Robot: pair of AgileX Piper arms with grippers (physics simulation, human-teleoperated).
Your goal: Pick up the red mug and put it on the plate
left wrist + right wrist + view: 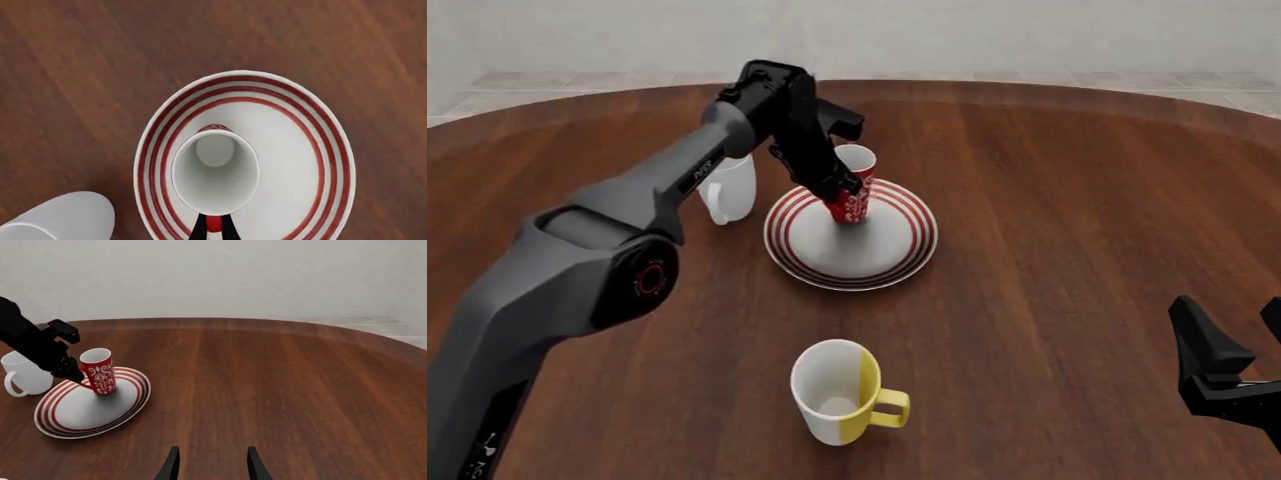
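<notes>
Red mug (pixel 99 371) tilts on the plate (pixel 73 415), left gripper (pixel 213 226) pinching its handle, seen in all three views.

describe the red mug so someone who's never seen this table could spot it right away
Find the striped plate near the middle of the round wooden table. The red mug stands on it, with the left gripper at its handle. It is the only red one, with a white floral pattern; the white mug and the white-and-yellow mug sit off the plate.
</notes>
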